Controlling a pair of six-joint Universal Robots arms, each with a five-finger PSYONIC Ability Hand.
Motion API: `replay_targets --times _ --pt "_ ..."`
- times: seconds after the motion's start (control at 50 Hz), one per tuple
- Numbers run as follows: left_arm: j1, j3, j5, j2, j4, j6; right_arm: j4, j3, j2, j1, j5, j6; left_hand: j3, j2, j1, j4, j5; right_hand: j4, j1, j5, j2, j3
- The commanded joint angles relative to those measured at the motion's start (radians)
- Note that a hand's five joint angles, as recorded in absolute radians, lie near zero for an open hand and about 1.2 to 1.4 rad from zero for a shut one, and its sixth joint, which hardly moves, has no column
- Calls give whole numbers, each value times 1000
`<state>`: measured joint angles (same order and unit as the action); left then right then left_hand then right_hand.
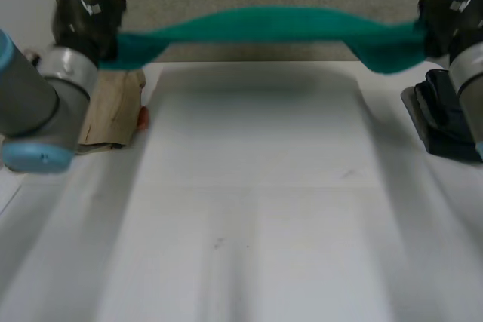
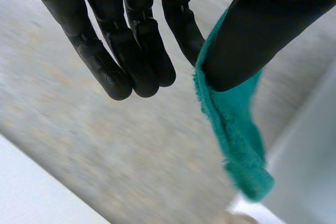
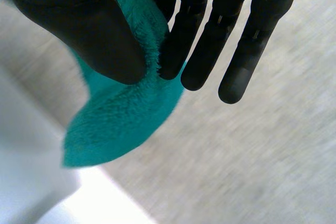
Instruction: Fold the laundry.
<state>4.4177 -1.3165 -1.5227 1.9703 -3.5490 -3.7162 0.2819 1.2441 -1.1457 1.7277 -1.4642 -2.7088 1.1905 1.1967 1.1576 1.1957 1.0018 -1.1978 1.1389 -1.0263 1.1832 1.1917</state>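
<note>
White table (image 1: 249, 209), its middle the likely landing spot. Green towel (image 1: 279, 26) hangs in the air over the table's far edge, sagging slightly, pulled out by both ends, probably to spread it flat before folding. Dark folded pile (image 1: 445, 122) sits at the right side and tan bundle (image 1: 113, 111) at the left, both out of the way. Left hand (image 1: 87, 16) pinches one towel end between thumb and nearest finger, other fingers straight and free. Right hand (image 1: 453, 20) does the same, thumb clamped on the other end
</note>
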Motion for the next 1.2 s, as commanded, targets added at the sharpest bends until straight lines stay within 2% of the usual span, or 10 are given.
replay_targets --times 0.02,0.2,0.4,0.56,0.72,0.88,1.1,1.16,1.18,1.2 --pt "-8 -257 70 45 -14 -11 -135 133 89 -2 25 105 206 200 239 201 220 -198 257 -195 213 205" --pt "-3 -544 81 -31 111 -181 -306 322 46 -54 -24 340 206 200 239 201 220 -198 257 -195 213 205" --pt "-31 -649 55 -237 630 -404 -696 428 -109 -148 -48 744 206 200 239 201 220 -198 257 -195 213 205" --pt "-90 -437 59 -140 497 -380 -496 341 -8 -117 10 592 206 200 239 201 220 -198 257 -195 213 205" --pt "-116 -81 4 139 268 -373 -230 236 101 -92 5 457 206 200 239 201 220 -198 257 -195 213 205" --pt "-123 218 -36 382 266 -380 9 103 245 -60 2 380 206 200 239 201 220 -198 257 -195 213 205" --pt "-135 485 -65 587 294 -383 30 -147 460 -16 -15 397 206 200 239 201 220 -198 257 -195 213 205" --pt "-141 517 -70 613 306 -384 26 -199 506 -5 -18 408 113 107 146 108 127 536 -477 539 -521 -529" --pt "-147 532 -77 625 308 -384 31 -230 536 1 -28 418 -298 -304 -265 -303 -284 1023 -964 1026 -1009 -1017" --pt "-149 537 -82 633 306 -384 33 -245 550 4 -36 426 -534 -540 -501 -539 -520 1023 -964 1026 -1009 -1017"
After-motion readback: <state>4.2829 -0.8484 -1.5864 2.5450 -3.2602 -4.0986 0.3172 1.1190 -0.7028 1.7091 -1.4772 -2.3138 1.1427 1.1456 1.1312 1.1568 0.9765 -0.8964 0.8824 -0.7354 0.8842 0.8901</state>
